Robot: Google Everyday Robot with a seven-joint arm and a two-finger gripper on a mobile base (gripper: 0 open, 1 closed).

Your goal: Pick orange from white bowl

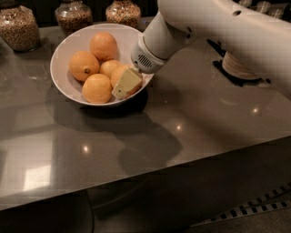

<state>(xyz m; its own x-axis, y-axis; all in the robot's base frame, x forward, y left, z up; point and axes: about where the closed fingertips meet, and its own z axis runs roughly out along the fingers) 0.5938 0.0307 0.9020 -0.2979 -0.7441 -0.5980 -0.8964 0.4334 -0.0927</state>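
Observation:
The white bowl stands at the back left of the dark counter and holds five oranges. My gripper reaches down into the bowl's right side from the white arm. It sits right against the orange nearest the right rim and covers that fruit's right half. Another large plain orange lies at the front and one at the back. The orange with a dark stem dot is at the left. A smaller, paler one is in the middle.
Three glass jars of grain stand behind the bowl. A stack of small white plates on a dark mat is at the right, partly behind the arm. The counter's front edge runs across the lower picture.

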